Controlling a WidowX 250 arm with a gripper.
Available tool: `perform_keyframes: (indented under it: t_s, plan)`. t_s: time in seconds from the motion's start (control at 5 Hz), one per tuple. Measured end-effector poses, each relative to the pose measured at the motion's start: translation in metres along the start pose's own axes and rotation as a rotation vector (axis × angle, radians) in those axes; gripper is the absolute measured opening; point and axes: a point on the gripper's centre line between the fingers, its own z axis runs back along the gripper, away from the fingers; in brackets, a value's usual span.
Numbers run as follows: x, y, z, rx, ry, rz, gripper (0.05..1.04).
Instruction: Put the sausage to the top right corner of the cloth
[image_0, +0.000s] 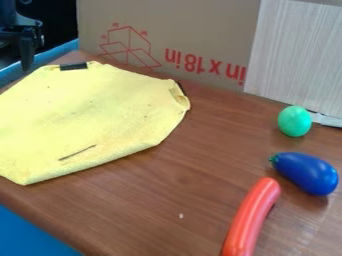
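Nearest is the red sausage (249, 220), slightly curved, on the brown bench (153, 200) and well apart from the cloth, its near end cut off by the bottom edge. Largest on the bench is the yellow cloth (100, 112), spread at the left. Behind stand printed cardboard (200, 30) and, right of it, a pale panel (294, 55). The black claw (27, 50) hangs at the upper left; I cannot tell whether it is wide or narrow. A blue eggplant (306, 173) lies just beside the sausage, with a smaller green egg (294, 121) behind.
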Motion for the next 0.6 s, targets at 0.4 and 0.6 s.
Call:
perform_keyframes:
  t_s: [0.4,0.6]
  plan:
    - [-0.019,-0.016,-0.029,-0.026,-0.024,-0.120,1.001]
    - [-0.028,-0.024,-0.027,-0.068,-0.076,-0.234,1.001]
